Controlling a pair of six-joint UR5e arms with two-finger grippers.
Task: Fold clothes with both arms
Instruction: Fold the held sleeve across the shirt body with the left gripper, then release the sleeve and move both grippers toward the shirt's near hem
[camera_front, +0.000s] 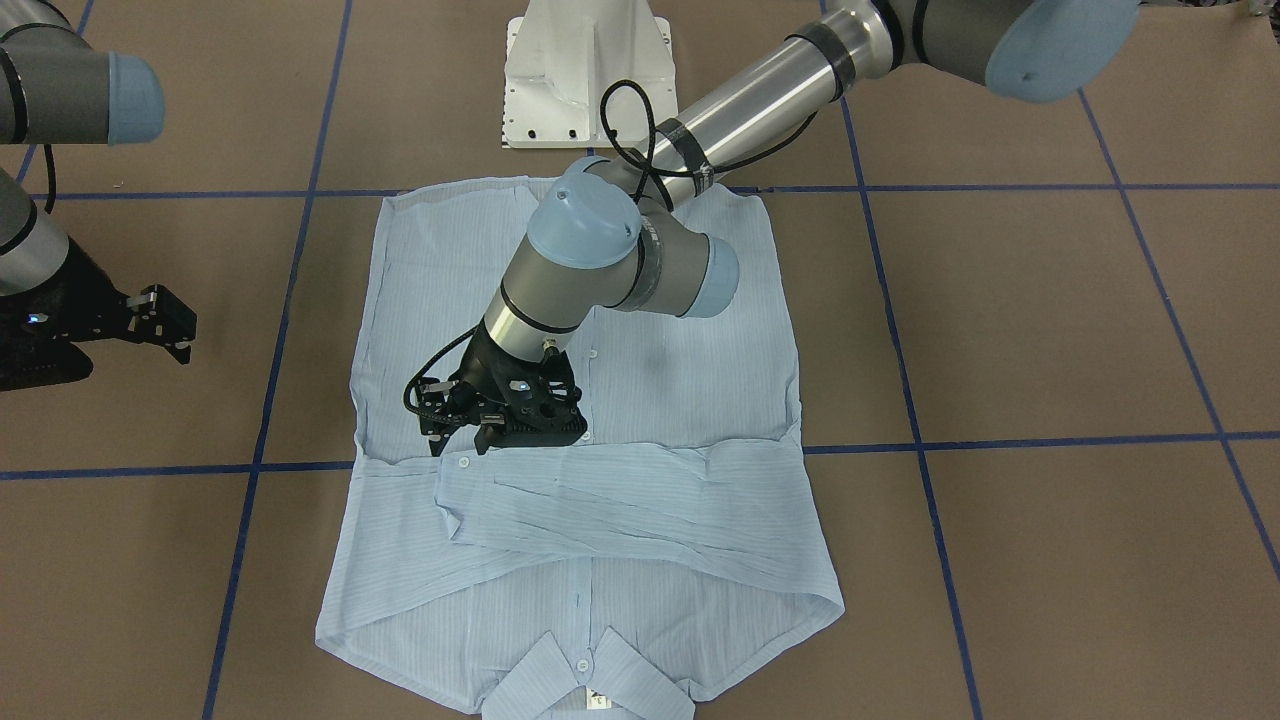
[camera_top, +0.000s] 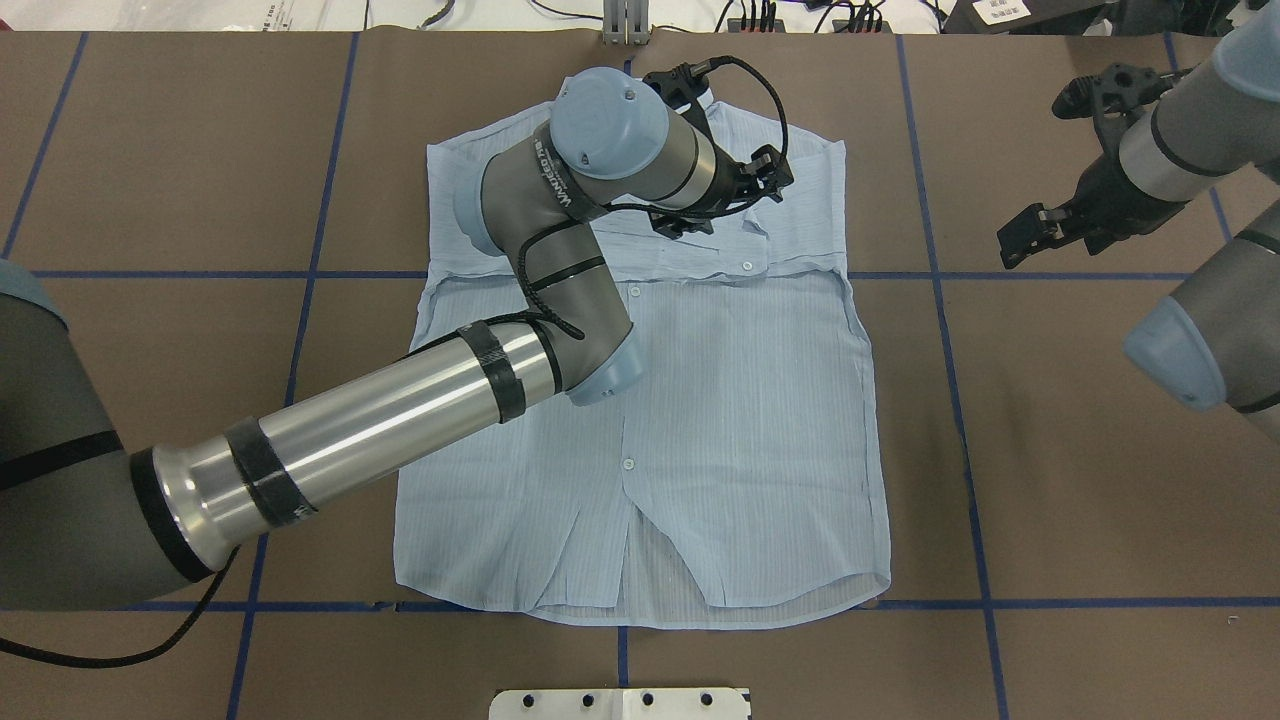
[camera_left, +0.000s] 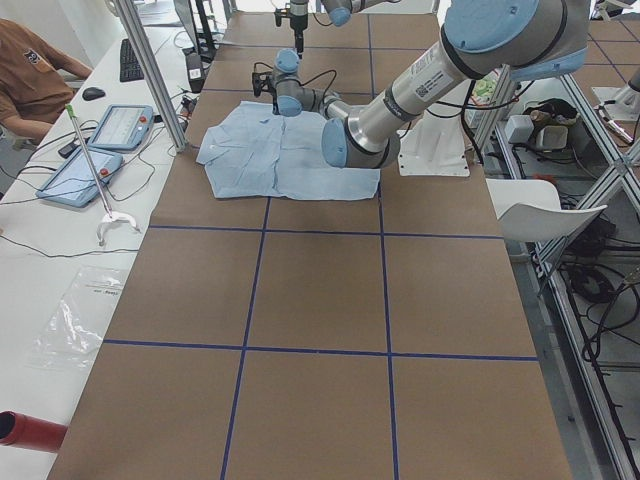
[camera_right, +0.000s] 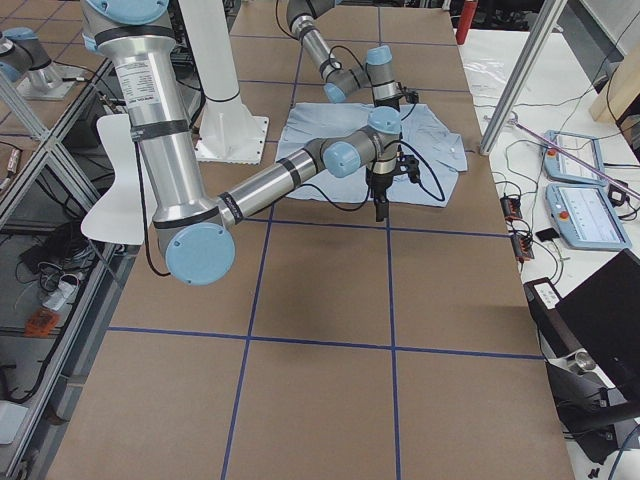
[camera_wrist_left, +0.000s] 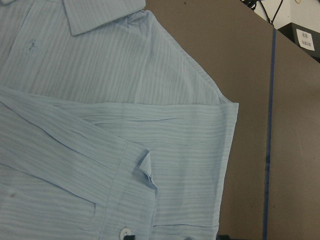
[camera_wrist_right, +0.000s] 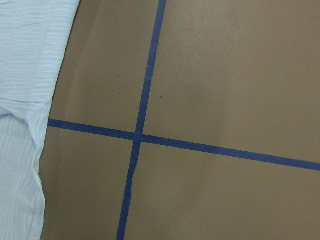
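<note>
Only frontally does the shirt (camera_front: 680, 380) show its label (camera_front: 592, 700); right end effector (camera_front: 165, 322) spread, left end effector (camera_front: 460, 435) mostly open.

1 shirt (camera_top: 700, 420); 2 arms (camera_top: 400, 400) (camera_top: 1190, 130); 2 claws (camera_front: 465, 440) (camera_front: 178, 325); 1 white pedestal (camera_front: 585, 70); 2 tablets (camera_left: 120, 125) (camera_left: 80, 178); 1 person (camera_left: 30, 70).

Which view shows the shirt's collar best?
Exterior front-facing: the collar lies spread open at the bottom edge, its button visible. In the overhead view the left arm mostly hides it. The left wrist view catches one collar tip. In the side views it is too small; the right wrist view shows none.
</note>
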